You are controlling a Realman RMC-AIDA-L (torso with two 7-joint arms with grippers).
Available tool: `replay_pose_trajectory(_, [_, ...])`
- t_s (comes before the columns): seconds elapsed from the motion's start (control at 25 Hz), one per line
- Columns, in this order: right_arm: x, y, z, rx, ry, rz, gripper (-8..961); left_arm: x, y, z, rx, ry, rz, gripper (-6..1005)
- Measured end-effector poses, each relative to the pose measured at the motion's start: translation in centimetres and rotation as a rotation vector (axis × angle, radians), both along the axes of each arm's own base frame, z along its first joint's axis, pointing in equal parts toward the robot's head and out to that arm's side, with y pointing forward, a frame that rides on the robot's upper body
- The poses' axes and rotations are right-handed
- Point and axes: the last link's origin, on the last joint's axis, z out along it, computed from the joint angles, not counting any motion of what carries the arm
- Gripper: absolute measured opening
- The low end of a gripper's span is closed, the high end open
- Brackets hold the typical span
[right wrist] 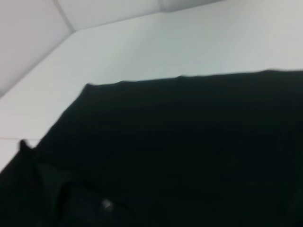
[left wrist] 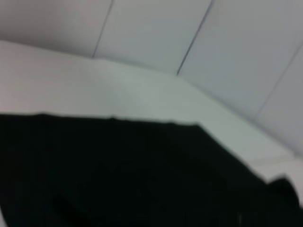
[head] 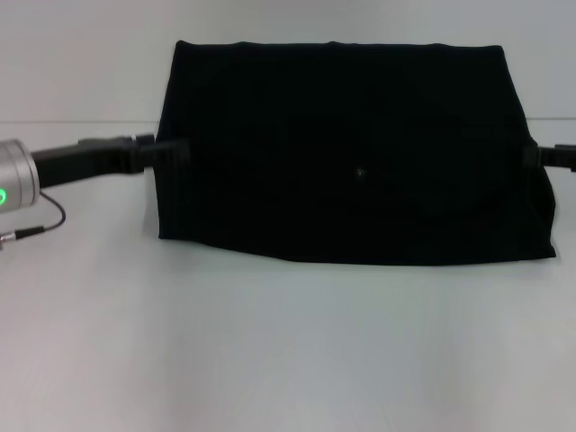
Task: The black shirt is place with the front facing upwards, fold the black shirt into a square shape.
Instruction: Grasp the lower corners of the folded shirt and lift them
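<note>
The black shirt [head: 351, 153] spreads as a wide dark rectangle across the middle of the white table, with no lettering showing. My left gripper [head: 175, 151] reaches in from the left and is above the shirt's left side edge about halfway up, open and clear of the cloth. At the shirt's right side edge my right gripper [head: 531, 155] is open above the cloth at the same height. The cloth lies spread on the table, held by neither gripper. Black shirt [left wrist: 118, 175] fills the lower part of the left wrist view, and black shirt [right wrist: 189, 151] does the same in the right wrist view.
The white table [head: 288, 351] runs bare towards me in front of the shirt. A thin black cable [head: 45, 220] loops by the left arm's silver wrist [head: 13, 184]. A pale panelled wall [left wrist: 199, 33] stands behind the table.
</note>
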Motion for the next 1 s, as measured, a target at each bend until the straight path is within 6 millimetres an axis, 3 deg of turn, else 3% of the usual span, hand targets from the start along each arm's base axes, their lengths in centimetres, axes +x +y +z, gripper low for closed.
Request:
replay_pose_trajectory(0.2, [0.4, -1.4, -0.1, -0.057, 0.088, -0.003, 688, -1.9, -0.7, -2.1, -0.048, 0.172, -0.02, 753])
replay_pose_trajectory(0.4, [0.5, -1.5, 0.6, -0.029, 0.157, -0.036, 687, -2.5, -0.3, -4.0, -0.047, 0.294, -0.002, 747])
replay_pose_trajectory(1.0, [0.2, -0.9, 0.9, -0.014, 0.16, -0.043, 698, -3.0, -1.5, -4.4, -0.108, 0.335, -0.057, 728])
